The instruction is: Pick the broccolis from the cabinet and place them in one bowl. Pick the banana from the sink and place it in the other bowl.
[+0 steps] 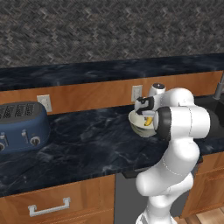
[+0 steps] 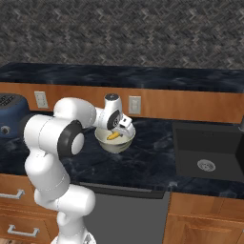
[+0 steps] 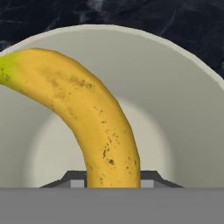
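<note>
Near us, wooden drawers sit under the table edge. Our jaws clench the banana, which hangs inside the cream bowl at mid-table; its yellow body sits between the dark fingertips. Dark marble lies open left of the bowl. A blue toaster stands far left, the black sink to the right. Our own arm hides part of the bowl's rim.
</note>
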Motion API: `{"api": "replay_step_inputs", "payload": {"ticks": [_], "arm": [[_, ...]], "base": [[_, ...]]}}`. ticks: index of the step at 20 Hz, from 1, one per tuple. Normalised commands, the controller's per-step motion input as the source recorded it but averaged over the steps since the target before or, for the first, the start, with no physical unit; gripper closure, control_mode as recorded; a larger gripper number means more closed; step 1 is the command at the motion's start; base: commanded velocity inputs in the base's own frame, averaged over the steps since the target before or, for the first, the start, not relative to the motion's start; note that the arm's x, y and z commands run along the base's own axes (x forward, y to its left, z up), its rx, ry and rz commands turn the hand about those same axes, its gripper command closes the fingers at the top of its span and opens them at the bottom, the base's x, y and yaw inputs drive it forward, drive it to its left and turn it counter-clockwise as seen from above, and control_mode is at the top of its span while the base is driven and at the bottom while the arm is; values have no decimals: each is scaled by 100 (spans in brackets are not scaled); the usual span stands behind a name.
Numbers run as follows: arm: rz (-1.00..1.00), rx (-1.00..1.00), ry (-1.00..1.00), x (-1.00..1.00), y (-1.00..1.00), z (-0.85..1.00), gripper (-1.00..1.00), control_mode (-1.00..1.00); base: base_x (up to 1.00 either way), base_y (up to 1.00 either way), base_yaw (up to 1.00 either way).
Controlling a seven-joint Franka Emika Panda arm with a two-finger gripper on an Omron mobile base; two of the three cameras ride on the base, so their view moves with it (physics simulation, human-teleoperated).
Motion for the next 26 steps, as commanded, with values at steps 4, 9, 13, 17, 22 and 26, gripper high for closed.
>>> {"api": "replay_step_inputs", "payload": {"ticks": [4, 9, 13, 17, 22, 26], "arm": [[1, 0, 5, 14, 5, -15, 100, -100], [1, 0, 2, 15, 2, -16, 100, -100], [0, 0, 2, 12, 0, -17, -100, -100], [0, 0, 2, 8, 0, -14, -100, -100], [0, 0, 2, -1, -1, -6, -100, -100], [-1, 0, 8, -9, -2, 12, -100, -100]], "base": [[0, 0, 0], [0, 0, 0], [0, 0, 0], [0, 0, 0], [0, 0, 0], [0, 0, 0]]}}
